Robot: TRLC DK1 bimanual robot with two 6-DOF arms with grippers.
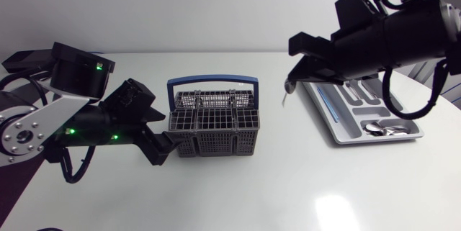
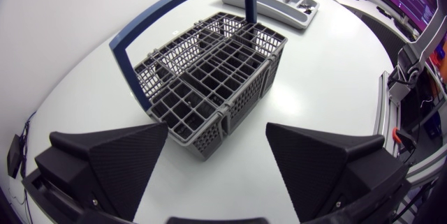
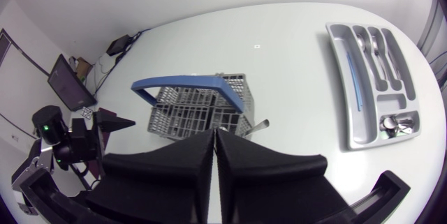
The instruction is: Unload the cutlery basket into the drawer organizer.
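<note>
While spread left jaws are likely steadying the blue-handled grey mesh basket (image 1: 213,127) at 9 o'clock, right jaws are pinching a silver utensil (image 1: 286,96).

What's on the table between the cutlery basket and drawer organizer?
Bare tabletop, in head and right wrist views; only the right gripper, holding a utensil, hangs above.

My left arm (image 1: 79,119) is mostly black, with a silver-grey part that has a round shiny disc and small screws. Little green lights glow on it, and black cables loop beside it. My right arm (image 1: 389,37) is big and black, with a pale grey piece on top and a curved black cable. The left pincer (image 2: 216,132) and right pincer (image 3: 214,140) each have two wide, black, wedge-shaped fingers (image 2: 119,158). The left ones look rough and dotted.
</note>
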